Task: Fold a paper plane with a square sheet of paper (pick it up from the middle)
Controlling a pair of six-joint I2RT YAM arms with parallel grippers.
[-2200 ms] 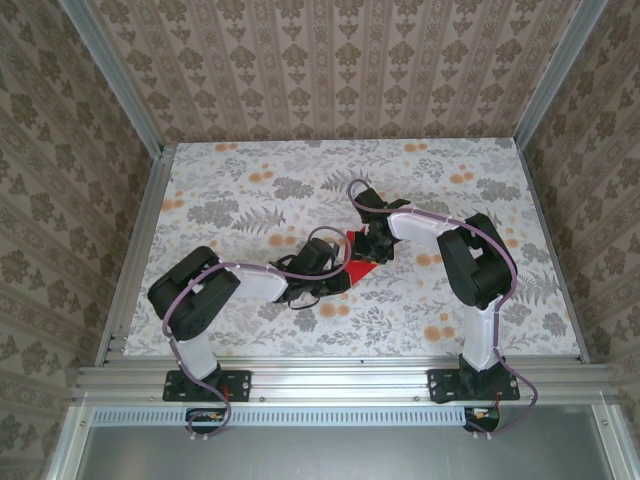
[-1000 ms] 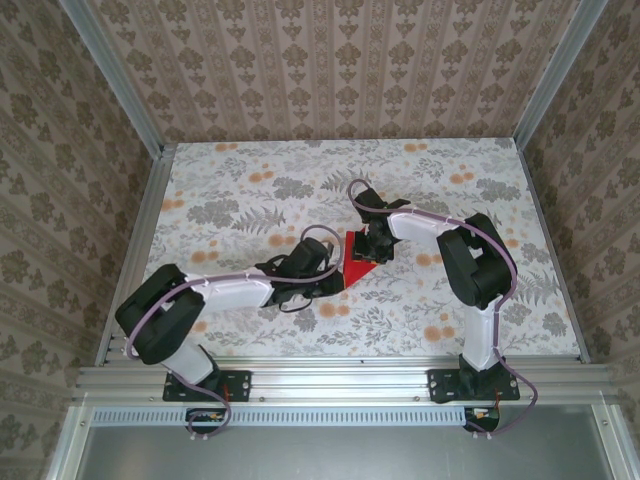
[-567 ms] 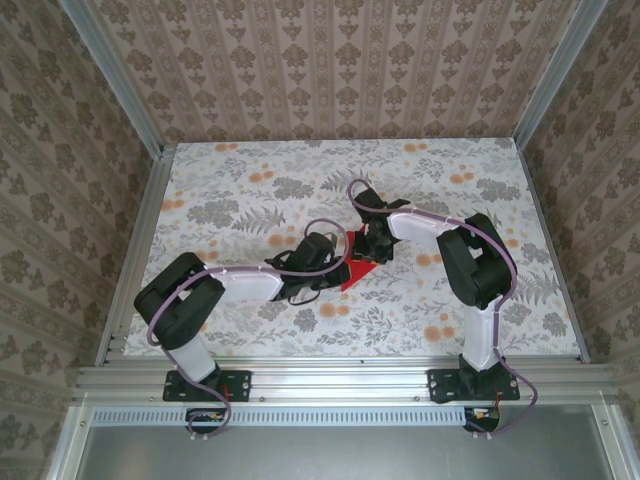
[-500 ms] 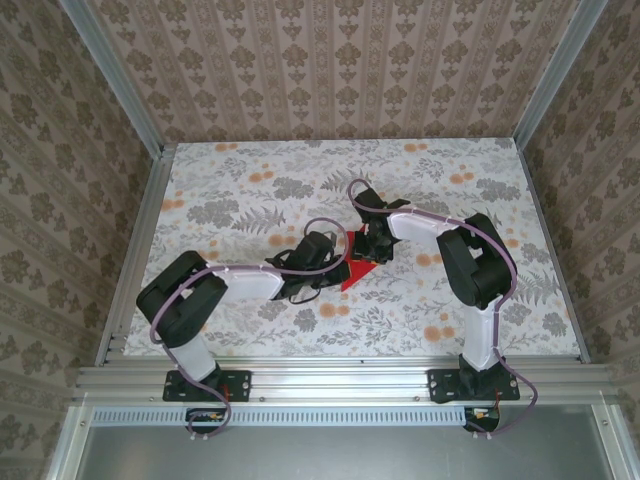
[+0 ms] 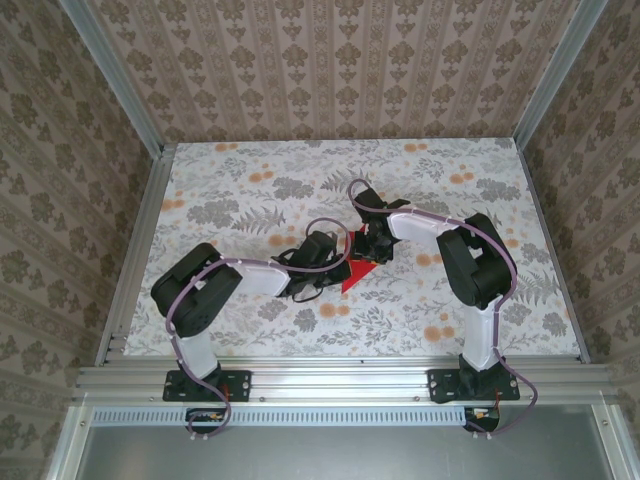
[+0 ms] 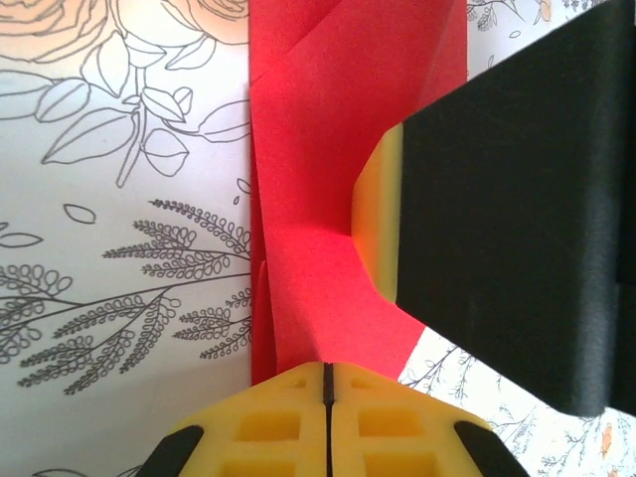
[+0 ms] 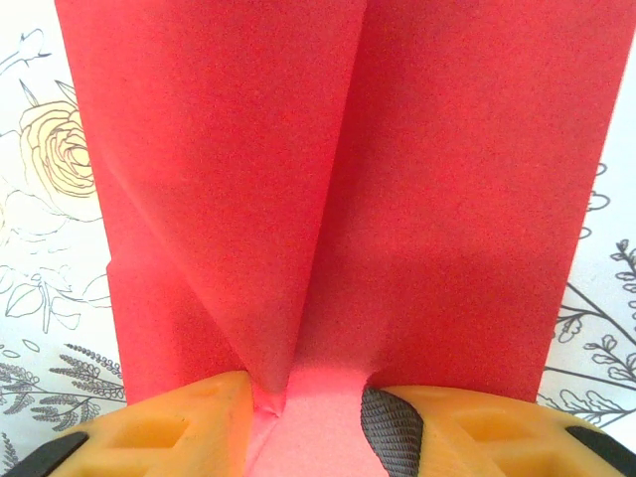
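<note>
the floral-patterned table (image 5: 230, 200) carries both arms, which reach in to meet near its middle. between them lies the square sheet of paper (image 5: 352, 278), bright red, already creased and narrowed, not yet a plane. the right gripper (image 7: 308, 397) stands part-open astride a raised centre fold, tips down on the sheet. the left gripper (image 6: 326, 373) is clenched, jaws together at the paper's narrow end; whether it pinches the edge or only presses it, i cannot tell. one right finger pad (image 6: 376, 224) bears on the paper's side. this looks like mid-fold work, sharpening the centre crease. the next move likely calls for one gripper pinning the sheet while the other runs along the fold.
</note>
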